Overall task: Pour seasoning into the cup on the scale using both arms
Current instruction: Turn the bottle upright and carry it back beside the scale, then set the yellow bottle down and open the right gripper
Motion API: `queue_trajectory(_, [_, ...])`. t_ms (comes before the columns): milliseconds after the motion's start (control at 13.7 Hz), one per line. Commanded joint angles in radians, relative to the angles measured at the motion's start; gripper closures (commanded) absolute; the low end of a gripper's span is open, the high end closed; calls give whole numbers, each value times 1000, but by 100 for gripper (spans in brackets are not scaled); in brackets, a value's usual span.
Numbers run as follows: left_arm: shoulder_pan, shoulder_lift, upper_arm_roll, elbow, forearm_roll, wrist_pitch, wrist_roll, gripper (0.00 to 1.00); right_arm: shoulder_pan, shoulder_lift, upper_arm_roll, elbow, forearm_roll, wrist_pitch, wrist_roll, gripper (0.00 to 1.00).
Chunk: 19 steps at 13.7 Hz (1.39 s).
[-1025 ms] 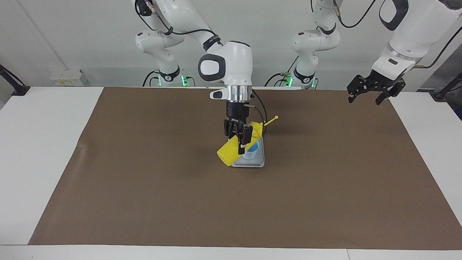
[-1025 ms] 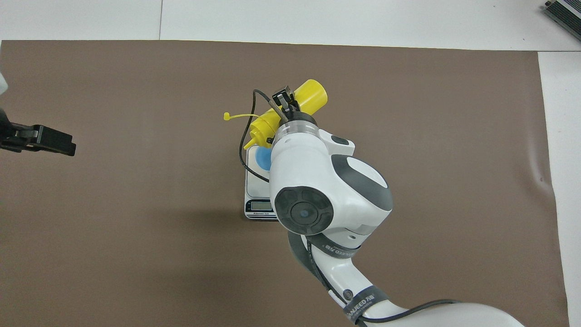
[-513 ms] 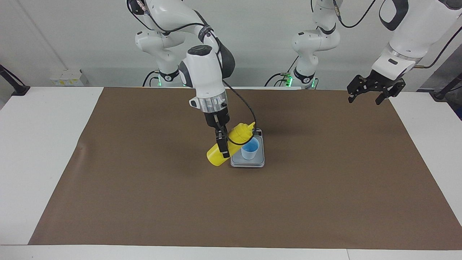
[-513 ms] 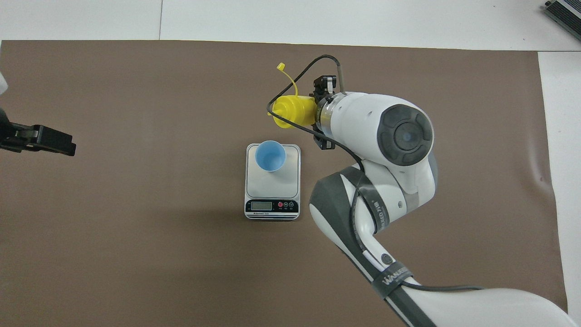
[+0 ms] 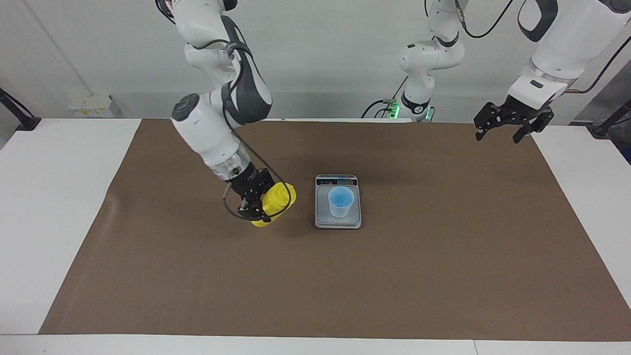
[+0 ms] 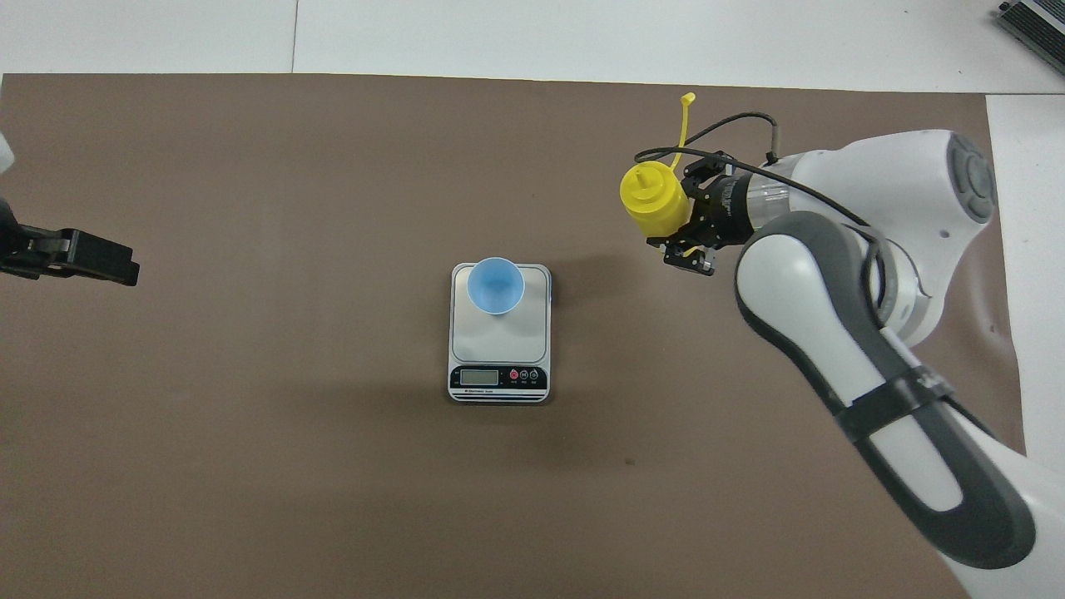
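Overhead view: right gripper (image 6: 678, 220) is clamping the bright yellow plastic squeeze bottle (image 6: 653, 198) mid-body, likely light, soft-walled, squeezable; left gripper (image 5: 510, 125) is waiting, open.

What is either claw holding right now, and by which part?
The right claw is shut on the bottle, gripping its body around the middle, over the mat beside the scale. The left claw is open and holds nothing.

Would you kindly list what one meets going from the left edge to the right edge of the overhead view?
Left tool → pale blue cup on the kitchen scale → yellow squeeze bottle → right tool holding it.
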Motion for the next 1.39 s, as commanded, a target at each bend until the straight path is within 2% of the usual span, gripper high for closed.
queue_trajectory(0, [14, -18, -8, -22, 2, 9, -1, 0, -107, -85, 14, -147, 180, -48, -243, 100])
queue_trajectory(73, [14, -18, -8, -22, 2, 5, 1, 0, -138, -95, 15, -176, 193, -57, -299, 100])
queue_trajectory(220, [14, -18, -8, -26, 2, 9, 1, 0, -218, -89, 14, -202, 256, -149, -395, 100])
queue_trajectory(439, [11, -24, -8, -34, 2, 11, -1, 0, -298, -83, 14, -262, 268, -214, -547, 100])
queue_trajectory(586, [5, -34, -8, -55, 2, 11, -2, 0, -347, -39, 14, -285, 271, -246, -659, 100])
queue_trajectory(732, [-3, -41, -10, -71, 2, 22, -4, 0, -350, -14, 12, -287, 271, -251, -767, 100])
queue_trajectory(806, [-3, -41, -10, -71, 2, 40, -5, 0, -347, -16, 12, -296, 270, -217, -766, 4])
queue_trajectory(879, [-3, -41, -10, -71, 2, 43, -7, 0, -333, -23, 10, -296, 265, -196, -762, 0])
queue_trajectory(1099, [2, -39, -10, -69, 2, 45, -5, 0, -335, -37, 7, -294, 247, -183, -764, 0])
queue_trajectory(1318, [-1, -41, -10, -69, 2, 43, -7, 0, -347, -39, 6, -291, 99, -133, -781, 0])
